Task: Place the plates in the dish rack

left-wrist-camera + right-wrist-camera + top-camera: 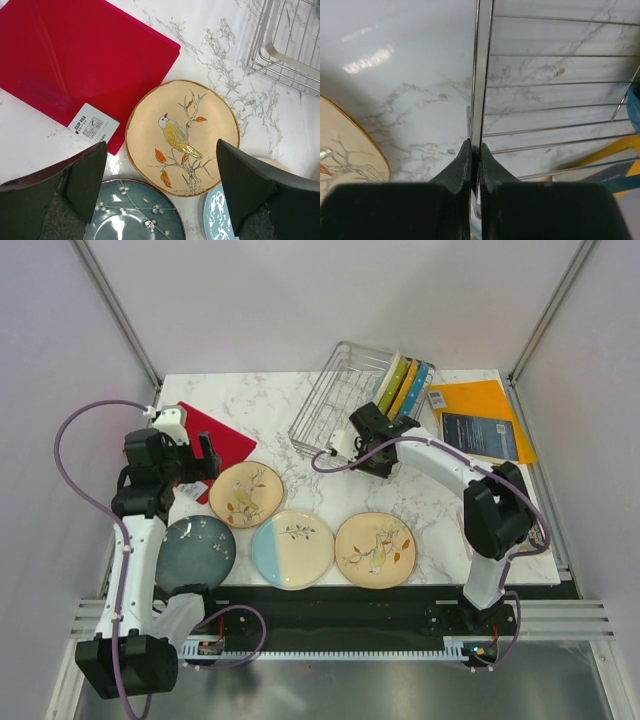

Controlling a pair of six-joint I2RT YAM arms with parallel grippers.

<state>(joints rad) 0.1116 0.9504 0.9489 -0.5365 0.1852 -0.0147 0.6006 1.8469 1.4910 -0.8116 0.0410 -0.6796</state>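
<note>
on the left of the tabletop (270, 405), my left gripper (161, 155) hangs wide open w/ nothing in it, above the red mat, just beside the cream bird plate (182, 137). the teal plate (195, 552), blue-cream plate (292, 548) and second cream bird plate (375, 550) lie flat in a row nearer the arm bases; none of the four is loaded yet. the dish rack (335, 390) sits at the back centre-right, w/ upright coloured plates (405, 385) standing at its right end and free slots to their left. my right gripper (475, 150) is clenched on the rack's front rim wire, prob pulling it round to straighten it.

step in hand, imo: shifting the dish rack into place w/ my right gripper. next move needs me to drop the left gripper to the cream bird plate's rim. it lies flat on marble, so i need one finger under the lip or an edge pinch w/o skidding it into the teal plate, which sits close. then lift, tilt it upright, carry it right and slot it between the wires.
</note>
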